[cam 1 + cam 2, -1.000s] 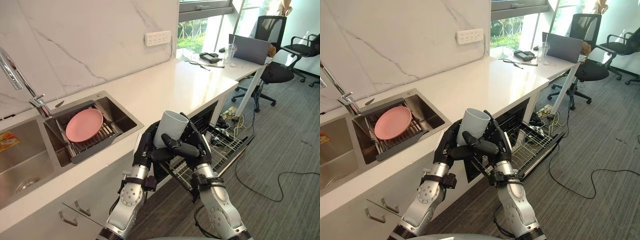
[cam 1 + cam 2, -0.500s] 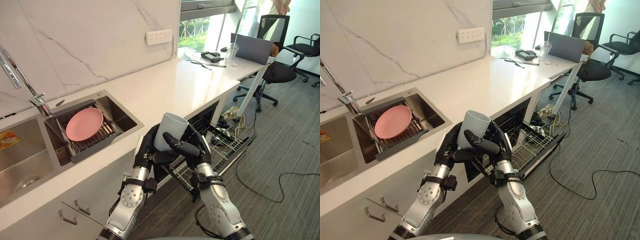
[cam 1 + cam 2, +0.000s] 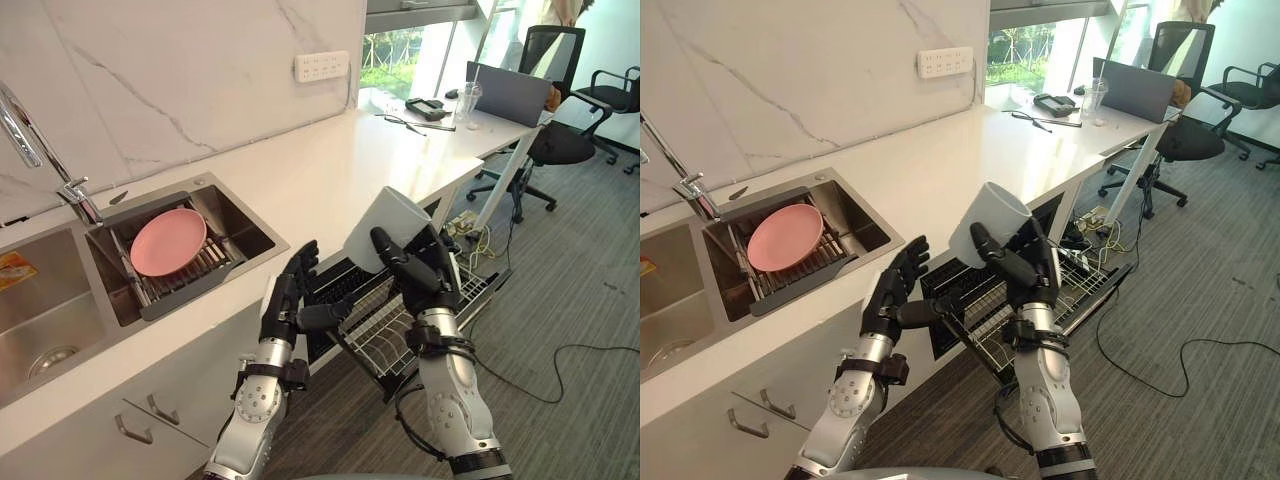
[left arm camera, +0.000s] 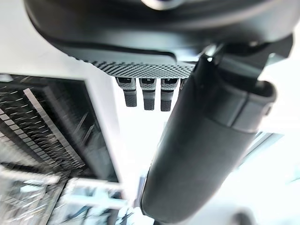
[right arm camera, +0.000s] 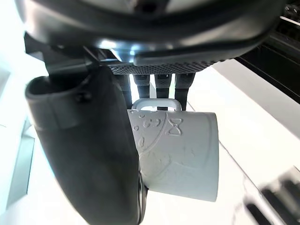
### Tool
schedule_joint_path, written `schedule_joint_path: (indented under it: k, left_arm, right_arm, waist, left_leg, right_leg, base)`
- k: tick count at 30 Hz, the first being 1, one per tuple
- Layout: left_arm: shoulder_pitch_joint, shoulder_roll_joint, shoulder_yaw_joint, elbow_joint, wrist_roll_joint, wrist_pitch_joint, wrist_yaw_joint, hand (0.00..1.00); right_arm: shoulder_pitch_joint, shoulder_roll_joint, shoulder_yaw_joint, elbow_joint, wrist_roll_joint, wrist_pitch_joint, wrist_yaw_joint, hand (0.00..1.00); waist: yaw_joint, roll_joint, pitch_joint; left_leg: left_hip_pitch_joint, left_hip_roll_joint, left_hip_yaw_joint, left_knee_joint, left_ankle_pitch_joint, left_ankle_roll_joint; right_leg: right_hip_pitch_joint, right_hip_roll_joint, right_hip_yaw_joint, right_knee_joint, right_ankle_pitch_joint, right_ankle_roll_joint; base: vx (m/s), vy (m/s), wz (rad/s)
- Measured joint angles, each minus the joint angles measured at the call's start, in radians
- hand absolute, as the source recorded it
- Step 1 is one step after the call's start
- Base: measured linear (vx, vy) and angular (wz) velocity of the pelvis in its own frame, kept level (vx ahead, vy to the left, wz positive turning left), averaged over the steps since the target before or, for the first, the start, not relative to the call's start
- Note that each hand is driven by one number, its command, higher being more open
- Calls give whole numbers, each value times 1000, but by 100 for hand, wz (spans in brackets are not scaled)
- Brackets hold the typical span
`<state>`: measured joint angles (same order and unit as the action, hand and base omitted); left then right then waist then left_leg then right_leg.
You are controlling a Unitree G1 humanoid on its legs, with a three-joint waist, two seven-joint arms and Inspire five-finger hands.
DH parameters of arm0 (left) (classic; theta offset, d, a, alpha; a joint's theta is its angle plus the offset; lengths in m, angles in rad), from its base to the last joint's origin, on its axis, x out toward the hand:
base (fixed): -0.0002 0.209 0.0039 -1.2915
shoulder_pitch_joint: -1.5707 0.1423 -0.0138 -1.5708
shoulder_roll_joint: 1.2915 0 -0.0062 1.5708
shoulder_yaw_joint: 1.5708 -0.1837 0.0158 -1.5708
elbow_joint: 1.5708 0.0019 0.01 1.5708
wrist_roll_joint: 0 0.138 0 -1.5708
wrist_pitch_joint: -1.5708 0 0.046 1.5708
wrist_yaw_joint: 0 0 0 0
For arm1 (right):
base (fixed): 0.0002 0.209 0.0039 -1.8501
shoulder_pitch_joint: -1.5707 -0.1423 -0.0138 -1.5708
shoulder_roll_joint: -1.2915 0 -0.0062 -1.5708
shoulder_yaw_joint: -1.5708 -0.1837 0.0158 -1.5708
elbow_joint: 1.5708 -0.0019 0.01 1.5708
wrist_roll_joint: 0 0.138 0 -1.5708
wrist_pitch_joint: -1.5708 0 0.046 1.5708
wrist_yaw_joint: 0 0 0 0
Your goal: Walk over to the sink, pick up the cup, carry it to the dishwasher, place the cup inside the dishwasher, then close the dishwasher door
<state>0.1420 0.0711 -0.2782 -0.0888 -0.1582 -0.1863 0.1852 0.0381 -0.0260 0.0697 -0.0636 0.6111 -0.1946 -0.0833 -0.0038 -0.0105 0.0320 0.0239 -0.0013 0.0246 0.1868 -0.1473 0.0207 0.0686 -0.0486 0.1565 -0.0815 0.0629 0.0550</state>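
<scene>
Because the cup (image 3: 393, 222) looks like smooth, rigid ceramic, judge it light, slippery and breakable; grip across the wall or by the 1 handle. Left hand (image 3: 288, 302): fingers loose, empty, beside the counter (image 3: 330, 170) edge; cup: white, embossed, tilted, above the rack (image 3: 380, 335); right hand (image 3: 428, 278): curled round it.

Two cups (image 3: 388, 216); one pink plate (image 3: 167, 241); one laptop (image 3: 508, 93); one faucet (image 3: 38, 148).

The right hand (image 5: 89, 154) grips a white cup (image 5: 183, 154), thumb across its embossed wall, fingers (image 5: 163, 83) curled at the handle (image 5: 154, 101), with a pale surface (image 5: 262, 136) and a dark recess (image 5: 276, 51) beyond
</scene>
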Motion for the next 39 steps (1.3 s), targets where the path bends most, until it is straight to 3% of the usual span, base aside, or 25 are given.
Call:
schedule_joint_path:
  k: [5,16,23,27,33,39]
  left_arm:
    - [21,-11,45,-33,-60,-1,-28,90]
    - [138,-12,36,6,-138,1,-154,90]
    - [181,24,35,181,-138,28,-205,90]
    - [179,55,43,365,-134,29,-233,90]
    - [183,77,81,600,-56,46,-234,90]
    - [170,75,126,716,31,43,-212,90]
  right_arm:
    - [8,4,-66,0,-24,-2,-4,30]
    - [97,5,-147,36,-130,1,-1,30]
    - [122,-25,-158,136,-226,28,7,30]
    - [124,-90,-146,215,-285,38,25,30]
    - [115,-174,-144,280,-370,53,32,30]
    - [47,-220,-143,337,-454,59,20,30]
  waist:
    - [1,2,2]
    - [3,7,10]
    - [-3,8,27]
    - [-6,12,30]
    - [-9,19,34]
    - [-9,23,53]
  left_leg:
    - [-2,0,-4,0,-1,-1]
    - [-5,1,-4,1,-7,-4]
    - [-6,2,-4,-1,-7,-5]
    - [-6,6,-10,-6,-7,-4]
    - [-23,0,-20,-10,-2,-3]
    - [-60,-4,-43,-14,8,-3]
  right_leg:
    - [0,0,-5,0,-2,-1]
    - [-3,0,-6,-1,-8,1]
    - [-3,0,-7,-1,-10,1]
    - [-3,-1,-16,-1,-10,2]
    - [-19,-2,-27,-2,-11,3]
    - [-47,-3,-50,-2,-10,3]
  base:
    - [0,0,2]
    - [0,0,0]
    - [0,0,0]
    - [0,0,3]
    - [-10,-3,5]
    - [-9,-17,12]
